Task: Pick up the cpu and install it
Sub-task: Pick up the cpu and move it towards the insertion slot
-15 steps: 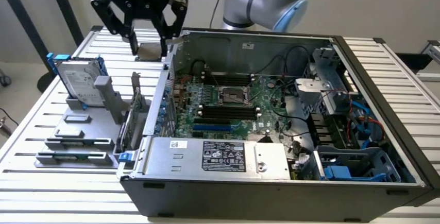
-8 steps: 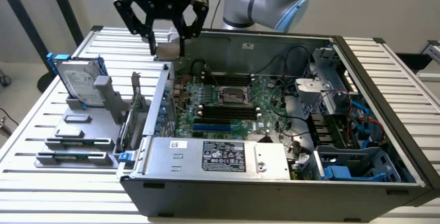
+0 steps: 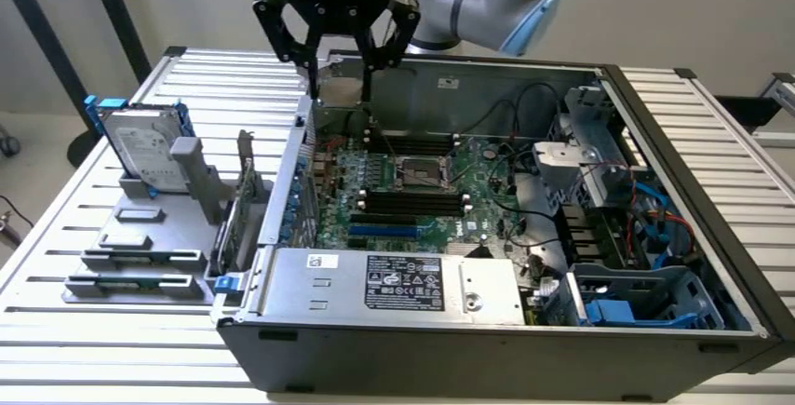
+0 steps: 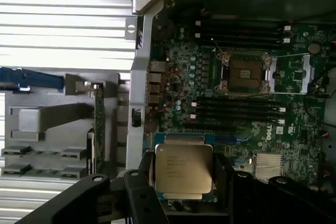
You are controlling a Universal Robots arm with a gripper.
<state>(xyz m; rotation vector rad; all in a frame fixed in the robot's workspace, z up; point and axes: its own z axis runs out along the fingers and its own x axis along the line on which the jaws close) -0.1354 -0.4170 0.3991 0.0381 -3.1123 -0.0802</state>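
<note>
The cpu (image 4: 184,169) is clamped in the jaws, apart from the empty socket (image 4: 245,73); it should be held level and squared.

The cpu (image 4: 184,169) has a smooth, satin silver-grey metal top with dark print, edged by green board. The pincer (image 3: 338,96) is matt black; metal or hard plastic, I cannot tell. The counter (image 3: 733,144) is ribbed pale metal with a dull sheen. The computer case (image 3: 497,349) is matt grey sheet metal, and the motherboard (image 3: 429,209) inside is matt green board. At the exterior view's left, the hard drive (image 3: 140,144) has a shiny metal face and blue plastic brackets, in a matt grey plastic holder (image 3: 137,237).
</note>
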